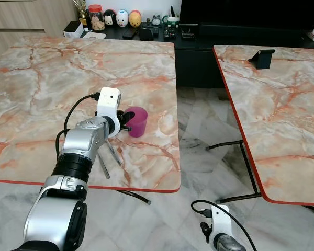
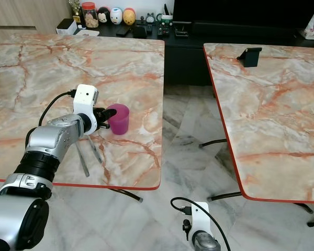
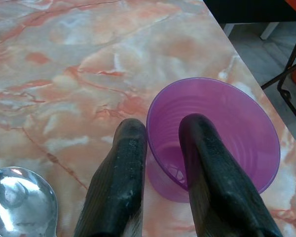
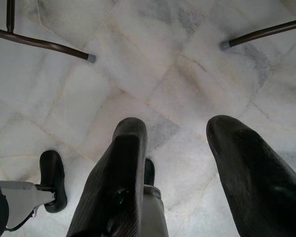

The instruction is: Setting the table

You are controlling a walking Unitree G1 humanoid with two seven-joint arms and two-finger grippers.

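The right gripper (image 4: 175,163) hangs idle over the floor, fingers spread and empty. On the bench (image 1: 52,78) a spoon (image 3: 19,197) lies nearest the edge. Just beyond it the left gripper (image 3: 163,148) pinches the rim of the purple cup (image 1: 137,121), one finger inside, one outside. The cup stands upright; judging by this, placing it is underway, and letting go comes next.

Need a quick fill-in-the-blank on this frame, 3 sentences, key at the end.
1. The left pincer grips the rim of a ____ plastic cup.
2. One finger sits ____ the cup, the other outside its wall.
3. The right pincer hangs open above the ____.

Missing words: purple; inside; floor
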